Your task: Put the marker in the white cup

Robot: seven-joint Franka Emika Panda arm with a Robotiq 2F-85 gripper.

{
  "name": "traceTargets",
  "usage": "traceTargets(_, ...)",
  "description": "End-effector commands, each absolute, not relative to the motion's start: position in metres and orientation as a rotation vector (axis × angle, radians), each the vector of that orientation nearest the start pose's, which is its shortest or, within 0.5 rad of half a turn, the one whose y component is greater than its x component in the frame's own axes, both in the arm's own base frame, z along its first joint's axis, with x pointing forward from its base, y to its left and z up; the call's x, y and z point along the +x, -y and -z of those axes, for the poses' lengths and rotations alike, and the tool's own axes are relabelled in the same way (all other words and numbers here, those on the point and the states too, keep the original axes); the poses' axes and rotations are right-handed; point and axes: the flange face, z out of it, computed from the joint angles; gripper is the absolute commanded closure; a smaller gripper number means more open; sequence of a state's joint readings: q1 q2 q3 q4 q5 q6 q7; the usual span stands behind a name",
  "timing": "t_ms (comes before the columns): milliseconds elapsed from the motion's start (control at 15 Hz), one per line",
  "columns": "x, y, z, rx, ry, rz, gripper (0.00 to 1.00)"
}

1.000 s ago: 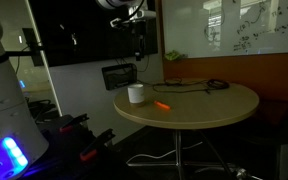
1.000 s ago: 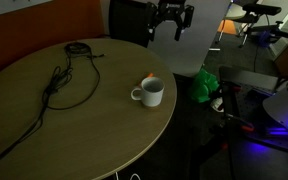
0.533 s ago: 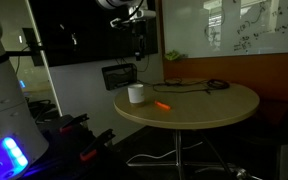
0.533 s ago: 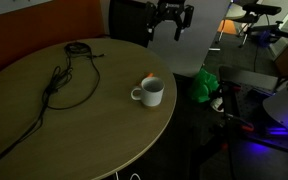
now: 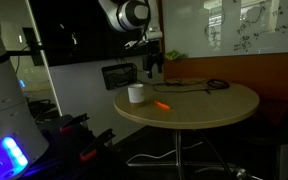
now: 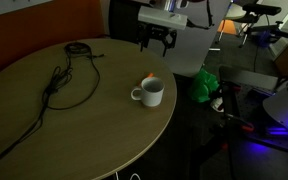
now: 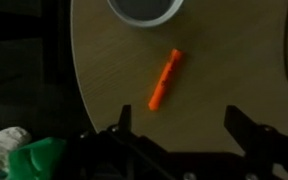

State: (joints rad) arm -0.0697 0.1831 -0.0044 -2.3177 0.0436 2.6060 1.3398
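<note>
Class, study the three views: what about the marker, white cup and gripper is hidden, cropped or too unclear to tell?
- The marker: in an exterior view the white cup hides nearly all of it.
- The white cup: the wrist view's top edge cuts off most of it.
- The gripper: small and dark in an exterior view; finger gap unreadable there.
- The marker's cap end: wrist view too blurred.

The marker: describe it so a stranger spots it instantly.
Find the round wooden table. Near its edge stands a short white cylindrical cup; the small orange-red stick-shaped marker lies flat beside it, not touching. Only it is bright; the thin black looped cable is dark.
</note>
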Motion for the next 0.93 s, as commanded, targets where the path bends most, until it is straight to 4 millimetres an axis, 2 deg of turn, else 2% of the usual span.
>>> traceTargets(0, 0.552, 0.044, -0.244, -2.092, -2.259, 0.141, 0.0)
traceTargets(200, 0.563, 0.044, -0.213, -2.015, -2.37, 0.087, 0.0)
traceTargets(533, 0.576, 0.05, -0.176, -2.078, -2.384, 0.092, 0.01)
traceTargets(800, 0.579, 0.047, -0.154, -2.082, -2.396, 0.07, 0.12)
traceTargets(867, 0.579, 0.046, -0.15, -2.086, -2.396, 0.066, 0.18)
